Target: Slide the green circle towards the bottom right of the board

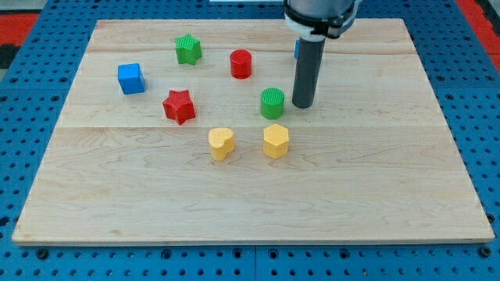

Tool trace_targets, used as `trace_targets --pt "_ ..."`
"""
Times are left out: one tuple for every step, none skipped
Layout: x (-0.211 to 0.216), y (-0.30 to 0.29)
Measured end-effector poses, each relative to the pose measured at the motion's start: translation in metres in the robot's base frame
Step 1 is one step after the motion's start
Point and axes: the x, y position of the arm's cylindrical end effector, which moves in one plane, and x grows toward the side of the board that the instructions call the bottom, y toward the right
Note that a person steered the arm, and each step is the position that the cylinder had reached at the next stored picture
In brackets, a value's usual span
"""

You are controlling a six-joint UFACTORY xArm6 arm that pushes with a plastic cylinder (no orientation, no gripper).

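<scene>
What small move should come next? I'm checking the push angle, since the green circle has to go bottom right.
Probably shift my tip round to the green circle's upper left before pushing. It now stands just to the circle's right, apparently not touching, so a push from here would send the circle left. The yellow hexagon sits just below the circle, so aim to pass right of it.

- I see a pale wooden board filling most of the view, its planks running left to right with seams showing.
- Under it lies a blue pegboard table, dotted with rows of holes, showing on all sides.
- Red patches sit at the top corners.
- Light is even; shadows are soft.
</scene>
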Motion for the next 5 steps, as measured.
trace_targets --pt "-0.047 -0.019" --pt "-0.070 -0.069" --pt "-0.038 -0.137" --pt "-0.015 -0.134" --pt "-0.015 -0.091"
